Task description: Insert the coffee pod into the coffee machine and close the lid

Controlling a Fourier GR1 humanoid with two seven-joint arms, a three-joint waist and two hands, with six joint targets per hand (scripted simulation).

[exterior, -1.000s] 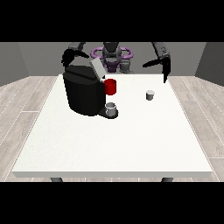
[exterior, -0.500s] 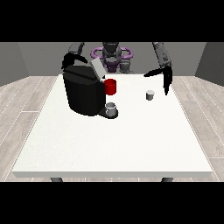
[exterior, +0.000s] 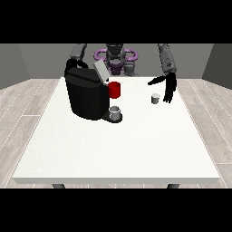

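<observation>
The pod (exterior: 155, 98) is a small pale grey cup standing upright on the white surface (exterior: 122, 145), right of the frame's centre and apart from the black machine (exterior: 87, 94). The robot hand (exterior: 168, 87) at the view's right hangs just right of the pod, not touching it, fingers straight and pointing down.

one coffee machine (exterior: 87, 95), one coffee pod (exterior: 155, 98), one grey cup (exterior: 115, 112), one table (exterior: 118, 149)

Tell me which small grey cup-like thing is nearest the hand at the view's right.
The coffee pod, alone on the table beside that hand. The other grey cup sits on the coffee machine's base.
</observation>
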